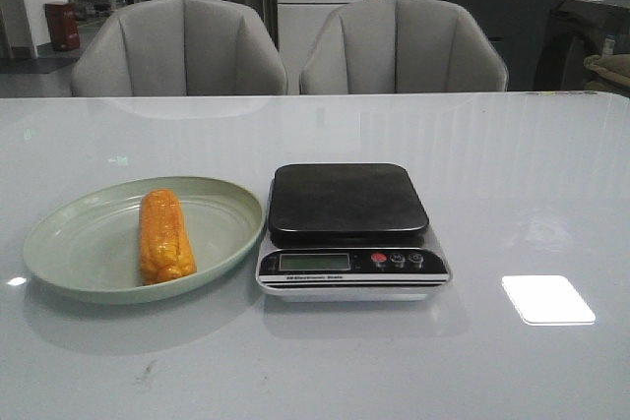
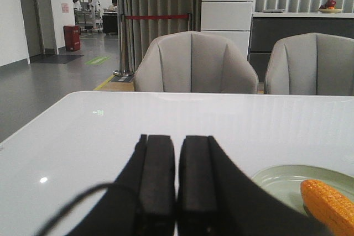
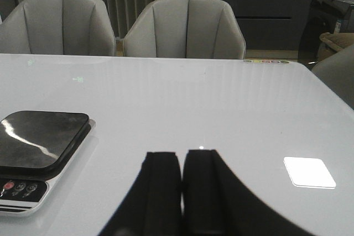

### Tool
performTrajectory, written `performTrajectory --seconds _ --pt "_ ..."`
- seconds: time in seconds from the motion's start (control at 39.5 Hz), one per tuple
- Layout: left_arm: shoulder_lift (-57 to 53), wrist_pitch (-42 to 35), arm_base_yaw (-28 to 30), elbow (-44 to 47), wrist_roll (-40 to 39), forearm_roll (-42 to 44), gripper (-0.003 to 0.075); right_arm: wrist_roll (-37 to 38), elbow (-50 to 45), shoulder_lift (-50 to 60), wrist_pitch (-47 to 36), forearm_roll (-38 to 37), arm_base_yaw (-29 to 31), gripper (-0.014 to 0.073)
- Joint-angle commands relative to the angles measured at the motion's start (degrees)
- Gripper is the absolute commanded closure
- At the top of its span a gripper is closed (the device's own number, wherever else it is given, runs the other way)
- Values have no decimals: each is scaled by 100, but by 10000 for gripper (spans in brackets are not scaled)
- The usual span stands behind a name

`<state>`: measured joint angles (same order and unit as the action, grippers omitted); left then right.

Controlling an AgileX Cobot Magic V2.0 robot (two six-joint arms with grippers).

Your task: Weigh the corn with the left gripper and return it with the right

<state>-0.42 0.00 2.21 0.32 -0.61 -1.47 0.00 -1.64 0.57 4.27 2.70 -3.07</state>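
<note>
Nothing weighed yet: corn on the plate, both grippers empty.

Nearest in, the left gripper (image 2: 176, 192) sits well above the table (image 1: 512, 194) with its jaws pressed together and nothing between them, and the right gripper (image 3: 181, 192) looks the same, jaws together and empty. Just ahead of the left one, the corn (image 1: 164, 236) lies lengthwise in the green plate (image 1: 59, 243), untouched. The scale (image 1: 351, 231) stands just beside the plate, its black platform bare, so by my read the whole job is left: lift, weigh, then the return by the right arm. Neither arm shows in the front view. The scale's display is too small to read, the left wrist view cuts the corn off at the edge, and the right wrist view shows only part of the scale. Far back, two grey chairs (image 1: 177, 46).
</note>
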Motion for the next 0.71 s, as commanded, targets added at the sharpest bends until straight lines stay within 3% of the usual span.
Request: performTrajectory --seconds 0.0,0.43,0.56,0.68 --pt "-112 -459 -17 191 -19 -11 607 0 -45 107 -482 -59 23 419" --pt "-102 -1312 -17 -18 -28 -418 607 0 -45 107 -482 -59 23 419" --pt "-12 -1265 -17 -465 -28 -380 607 0 -45 107 -482 -59 23 419" --pt "343 -678 -17 -1137 -28 -366 607 0 -45 107 -482 -59 23 419"
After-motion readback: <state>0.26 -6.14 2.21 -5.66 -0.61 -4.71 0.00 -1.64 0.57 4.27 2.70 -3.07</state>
